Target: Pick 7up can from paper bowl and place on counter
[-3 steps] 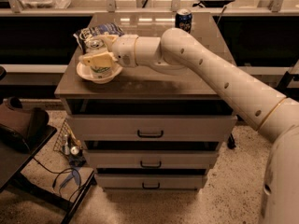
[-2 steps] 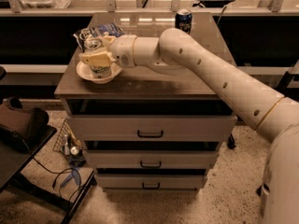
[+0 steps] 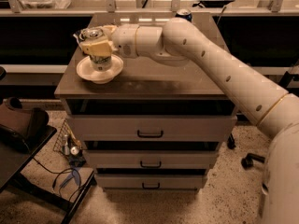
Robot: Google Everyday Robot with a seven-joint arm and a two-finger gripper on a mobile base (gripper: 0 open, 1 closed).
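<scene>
Item: 7up can (image 3: 101, 61), pale drink can with green marking, held upright just above the bottom of the paper bowl (image 3: 84, 72); the bowl rests on the front left part of the counter (image 3: 159, 78), near its left edge. Gripper (image 3: 96, 46): reaching in from the right, low over the bowl, its yellowish fingers (image 3: 89, 46) closed around the upper half of the can; the can's base is lifted off the bowl's bottom. Handling, as judged: light, thin-walled and smooth, so prone to slip or dent; firm but moderate squeeze across the round body, above the middle, as held here. Bowl: very light and loose on the top, liable to lift or slide with the can; a straight upward draw advised. Set-down: bare counter to the right of the bowl, base flat. Also present: dark blue can (image 3: 183, 14) at the rear edge, well apart; crumpled packet (image 3: 86, 33) just behind the gripper
</scene>
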